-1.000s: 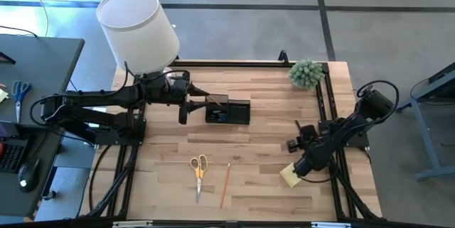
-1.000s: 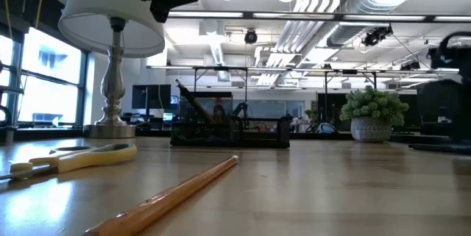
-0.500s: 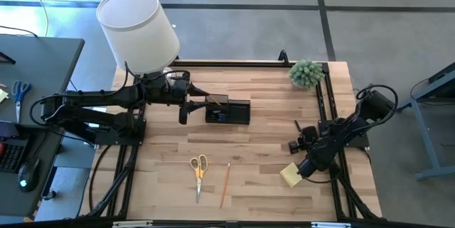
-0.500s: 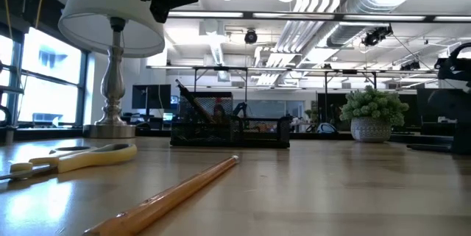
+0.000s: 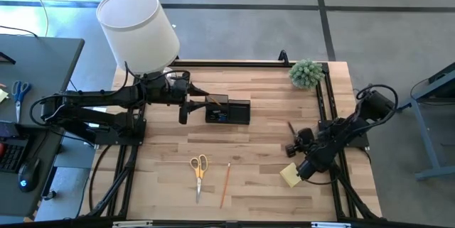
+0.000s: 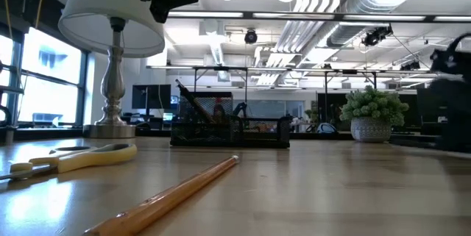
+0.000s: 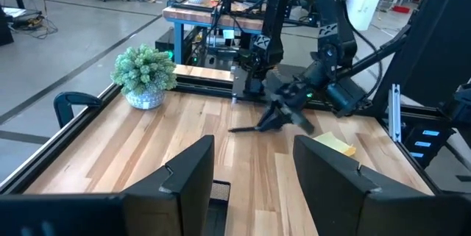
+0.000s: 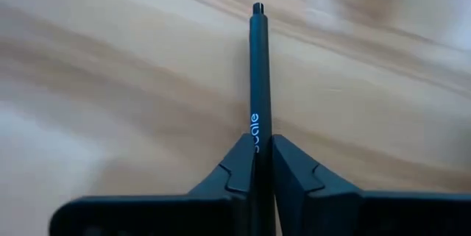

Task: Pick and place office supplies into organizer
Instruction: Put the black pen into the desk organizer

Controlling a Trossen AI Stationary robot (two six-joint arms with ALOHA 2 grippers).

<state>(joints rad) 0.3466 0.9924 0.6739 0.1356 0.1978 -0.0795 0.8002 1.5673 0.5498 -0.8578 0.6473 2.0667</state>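
Nearest the counter's [image 5: 256, 192] front edge: a wooden pencil [image 5: 225, 185] and the yellow-handled scissors [image 5: 199, 173], side by side, apart, both flat on the wood. In the low view the pencil [image 6: 169, 194] runs diagonally in the foreground, scissors [image 6: 70, 158] to its left.

Right front: yellow sticky-note pad [image 5: 288, 176] flat on the counter, just beside the right tool [image 5: 292, 137]. Right tool pinched tight on a dark pen [image 8: 257, 89]; pen sticks straight out past the fingertips [image 8: 243, 164], above the wood. From the left wrist view the pen [image 7: 254, 126] is lifted and the pad [image 7: 333, 142] lies near it.

Farther back, centre: black organizer [image 5: 228, 111]. Left tool [image 5: 186, 111] sits just beside its left end, fingers [image 7: 188, 173] spread, nothing between.

Back: white-shaded lamp [image 5: 138, 25] at left, small potted plant [image 5: 306, 73] at right corner.
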